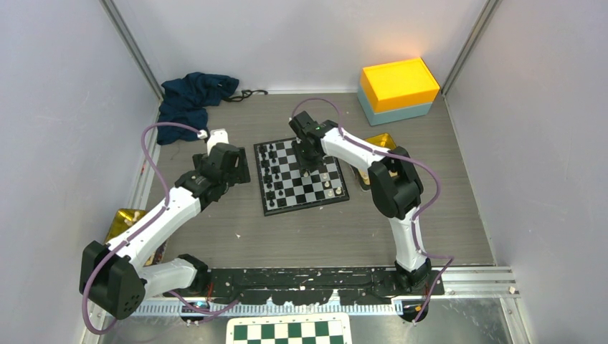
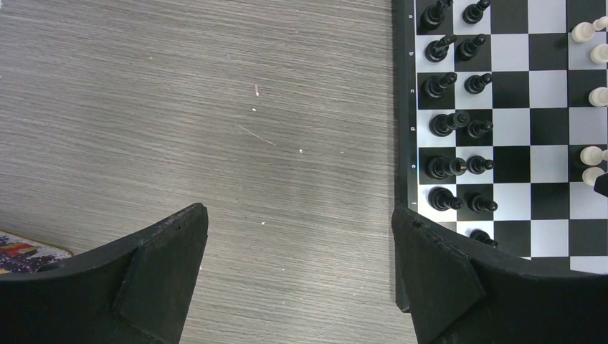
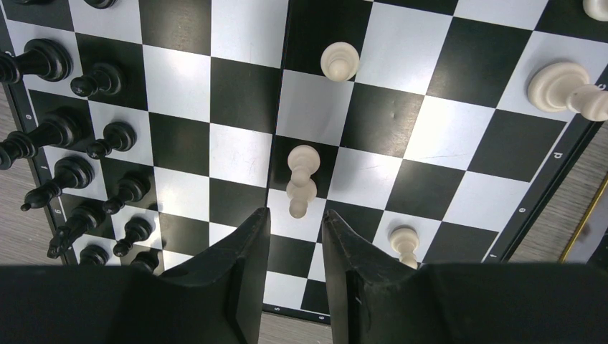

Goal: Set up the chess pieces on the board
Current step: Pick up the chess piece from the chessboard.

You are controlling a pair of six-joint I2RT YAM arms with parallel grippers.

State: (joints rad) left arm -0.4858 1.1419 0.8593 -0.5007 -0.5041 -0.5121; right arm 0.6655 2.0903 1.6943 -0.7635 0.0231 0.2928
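Note:
The board (image 1: 267, 208) lies mid-table, with black chess pieces (image 1: 269, 172) in two columns along its left side and several white ones (image 1: 331, 183) near its right. My right gripper (image 1: 310, 159) hangs over the board, partly open. In the right wrist view a white pawn (image 3: 301, 179) has its head level with that gripper's (image 3: 296, 213) fingertips, a gap showing on each side. More white pieces (image 3: 338, 61) stand around it. My left gripper (image 2: 301, 215) is wide open over bare table just left of the board (image 2: 548, 136), holding nothing; black pieces (image 2: 452, 125) line that edge.
A yellow box on a teal one (image 1: 398, 86) stands at the back right. A dark blue cloth (image 1: 192, 100) lies at the back left. Gold trays sit right of the board (image 1: 380, 140) and by the left wall (image 1: 125, 221). A green-and-white checkered panel (image 1: 290, 332) lies at the near edge.

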